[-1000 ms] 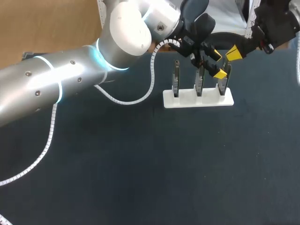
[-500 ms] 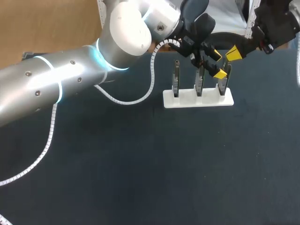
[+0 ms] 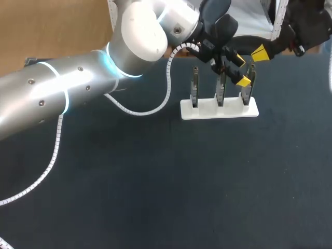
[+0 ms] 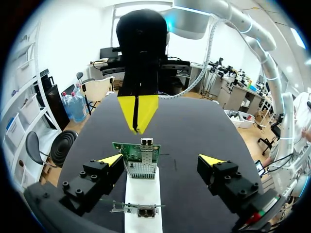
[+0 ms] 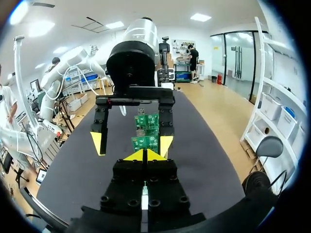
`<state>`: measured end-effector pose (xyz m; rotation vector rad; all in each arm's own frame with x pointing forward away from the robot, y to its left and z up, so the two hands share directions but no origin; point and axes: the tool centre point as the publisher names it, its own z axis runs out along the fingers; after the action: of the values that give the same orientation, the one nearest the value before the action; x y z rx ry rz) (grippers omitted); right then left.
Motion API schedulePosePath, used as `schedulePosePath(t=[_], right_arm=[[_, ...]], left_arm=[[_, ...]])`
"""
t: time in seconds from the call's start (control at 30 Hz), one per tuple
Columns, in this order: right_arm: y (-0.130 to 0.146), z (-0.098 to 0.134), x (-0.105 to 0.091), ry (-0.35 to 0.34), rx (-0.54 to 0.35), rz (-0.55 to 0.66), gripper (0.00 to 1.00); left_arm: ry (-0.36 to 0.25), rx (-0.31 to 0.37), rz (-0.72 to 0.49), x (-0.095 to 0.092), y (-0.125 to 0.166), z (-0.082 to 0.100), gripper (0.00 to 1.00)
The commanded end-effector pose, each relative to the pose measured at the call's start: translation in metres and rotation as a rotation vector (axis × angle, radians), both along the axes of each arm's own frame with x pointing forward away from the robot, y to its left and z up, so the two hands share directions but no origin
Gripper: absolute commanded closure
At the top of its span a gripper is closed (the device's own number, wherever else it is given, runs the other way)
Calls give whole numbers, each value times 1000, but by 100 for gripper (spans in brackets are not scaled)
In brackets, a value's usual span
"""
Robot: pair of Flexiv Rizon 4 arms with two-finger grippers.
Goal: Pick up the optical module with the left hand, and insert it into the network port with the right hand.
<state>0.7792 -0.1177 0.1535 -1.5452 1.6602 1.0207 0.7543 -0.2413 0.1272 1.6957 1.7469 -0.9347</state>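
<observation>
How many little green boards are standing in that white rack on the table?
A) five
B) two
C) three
C: the head view shows three upright boards slotted side by side in the white rack.

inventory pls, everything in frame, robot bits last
table: 1, dark, under everything
rack: 1, white, far side of the table, right of middle
circuit boards: 3, green, upright in a row in the rack
network port: at least 2 visible, metal, top edges of the boards
optical module: none I can make out
left arm: 1, silver-white with white coiled cable, from the left side across to the rack
left claw: 1, yellow tips, open, astride a board
right arm: 1, silver-white with black hand, far right corner
right claw: 1, yellow tips, shut, above the rack's right end
</observation>
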Motion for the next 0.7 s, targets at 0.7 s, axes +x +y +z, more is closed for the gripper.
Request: schedulePosePath(t=[0.7], right_arm=[[0,20,1,-77,29,-54,100]], left_arm=[[-91,-56,74,22,10,33,0]])
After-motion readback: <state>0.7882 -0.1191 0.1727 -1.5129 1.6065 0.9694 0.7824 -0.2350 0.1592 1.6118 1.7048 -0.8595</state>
